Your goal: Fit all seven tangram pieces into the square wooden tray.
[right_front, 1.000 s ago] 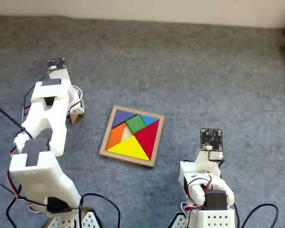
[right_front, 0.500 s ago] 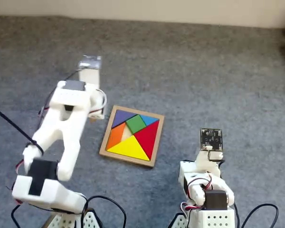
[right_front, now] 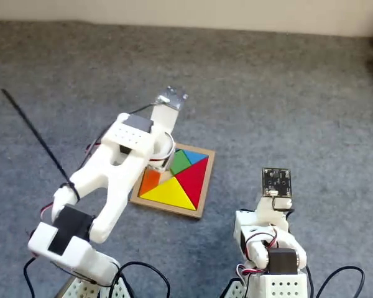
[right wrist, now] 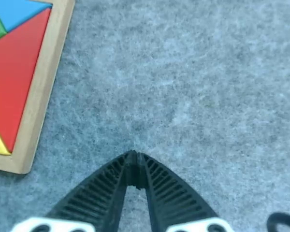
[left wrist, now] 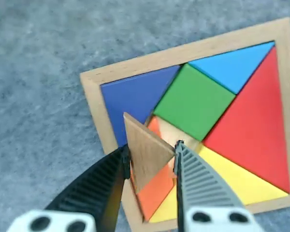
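- Holding a plain wooden triangle (left wrist: 145, 154), the left gripper (left wrist: 152, 150) has its two fingers partly closed, one on each side of the piece.
- Wooden triangle sits tilted in the grip, one corner pointing towards the dark blue piece (left wrist: 130, 99). It hangs over the orange piece (left wrist: 154, 193) and the edge of a pale bare gap (left wrist: 171, 134) in the middle of the tray. Cannot tell whether it touches anything below.
- Square wooden tray (left wrist: 94, 111) lies flat on grey carpet (right wrist: 193, 72), turned slightly askew in the high view.
- Six coloured pieces lie flat in the tray: dark blue along one rim, green square (left wrist: 195, 101) beside it, light blue triangle (left wrist: 232, 65) in a corner, large red triangle (left wrist: 253, 130), large yellow triangle (left wrist: 232, 179), and orange next to the yellow.
- Bare gap lies between green, orange, yellow and red.
- High view: left arm (right_front: 121, 167) stretches out over the tray's far-left part and covers the blue and part of the orange there.
- Right gripper (right wrist: 133, 157) has its fingertips pressed together with nothing between them. It is over bare carpet, just beside the tray's rim (right wrist: 43, 92) on the red triangle's side.
- Right arm (right_front: 270, 248) is folded close to its base, apart from the tray.
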Available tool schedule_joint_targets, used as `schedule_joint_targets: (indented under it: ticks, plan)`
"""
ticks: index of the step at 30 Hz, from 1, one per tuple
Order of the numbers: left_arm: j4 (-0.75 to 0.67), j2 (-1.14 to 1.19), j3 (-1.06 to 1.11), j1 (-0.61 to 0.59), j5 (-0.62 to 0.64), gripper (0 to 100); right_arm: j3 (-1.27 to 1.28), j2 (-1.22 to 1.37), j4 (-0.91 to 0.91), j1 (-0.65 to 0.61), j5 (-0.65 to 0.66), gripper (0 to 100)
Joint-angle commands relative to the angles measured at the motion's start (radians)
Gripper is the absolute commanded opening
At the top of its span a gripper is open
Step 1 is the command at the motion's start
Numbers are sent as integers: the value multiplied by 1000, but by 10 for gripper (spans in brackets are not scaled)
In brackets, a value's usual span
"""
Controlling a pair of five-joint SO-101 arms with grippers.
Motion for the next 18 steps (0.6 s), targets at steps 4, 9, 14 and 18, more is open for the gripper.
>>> schedule_joint_targets:
  ticks: [4,9,14,18]
  plan:
    - [-14,2,-18,58,-6,150,148,-10,4,12,-6,5]
    - [-12,2,-18,59,-3,221,148,-10,4,12,-6,5]
    - [-2,1,-18,53,-2,244,148,-10,4,12,-6,5]
    - [80,-1,-74,45,2,242,148,-10,4,12,-6,5]
